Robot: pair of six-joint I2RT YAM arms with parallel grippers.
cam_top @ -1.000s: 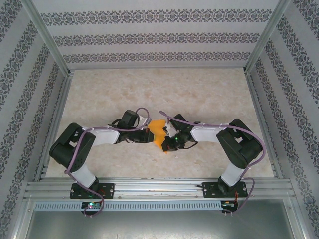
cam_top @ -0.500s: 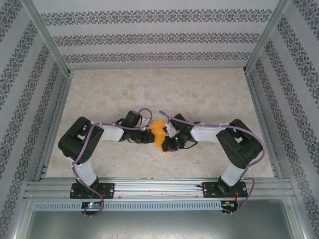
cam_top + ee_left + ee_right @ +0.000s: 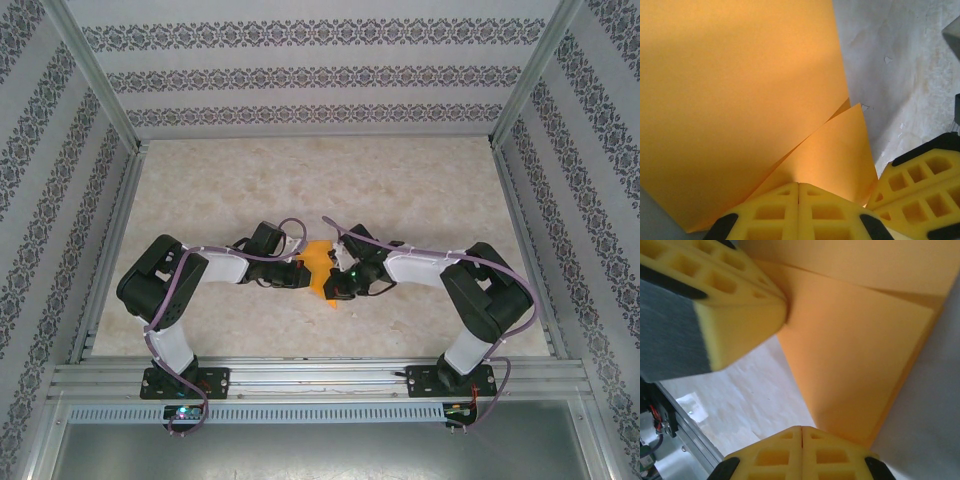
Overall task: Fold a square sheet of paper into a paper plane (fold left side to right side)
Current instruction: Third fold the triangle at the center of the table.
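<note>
Right gripper: yellow fingers pressed together, bottom centre. The folded orange sheet of paper narrows down to meet those fingertips; can't tell if it is pinched. Left gripper's finger, upper left, touches the sheet's edge. Pale marbled table behind; metal rail along its edge, bottom-left corner.

Orange paper, folded, layers splayed
</note>
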